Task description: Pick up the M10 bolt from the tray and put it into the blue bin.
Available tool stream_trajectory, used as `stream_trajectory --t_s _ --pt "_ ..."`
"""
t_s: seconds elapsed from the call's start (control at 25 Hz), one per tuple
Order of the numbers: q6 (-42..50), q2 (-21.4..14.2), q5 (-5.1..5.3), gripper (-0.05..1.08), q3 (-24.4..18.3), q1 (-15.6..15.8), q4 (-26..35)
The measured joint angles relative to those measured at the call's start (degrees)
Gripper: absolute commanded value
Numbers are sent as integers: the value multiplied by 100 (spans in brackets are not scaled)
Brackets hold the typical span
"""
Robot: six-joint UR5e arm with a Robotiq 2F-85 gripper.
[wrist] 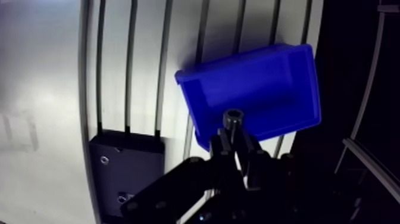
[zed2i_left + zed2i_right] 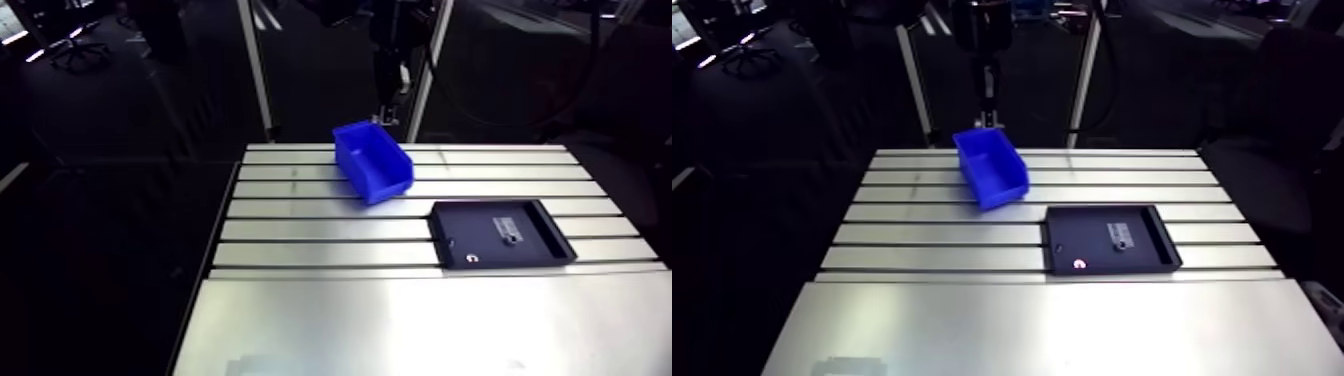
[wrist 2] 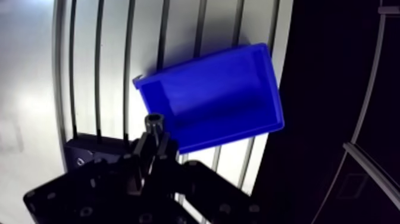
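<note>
One risk: bolt (image 1: 233, 117) is pinched betw. gripper (image 1: 234, 138) tips, held up near rim of bin (image 1: 262, 89); can't tell if fully over it. Release there & it may clip the rim, bouncing onto table (image 1: 47, 71).

No words, numbers or signs could be read in any view. The bin (image 2: 373, 160), the tray (image 2: 545, 248) and the table (image 2: 400, 320) showed no writing that could be made out.
</note>
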Motion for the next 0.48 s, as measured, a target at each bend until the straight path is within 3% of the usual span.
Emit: stream_trajectory --t_s 0.48 --pt "107 385 3 99 21 -6 -277"
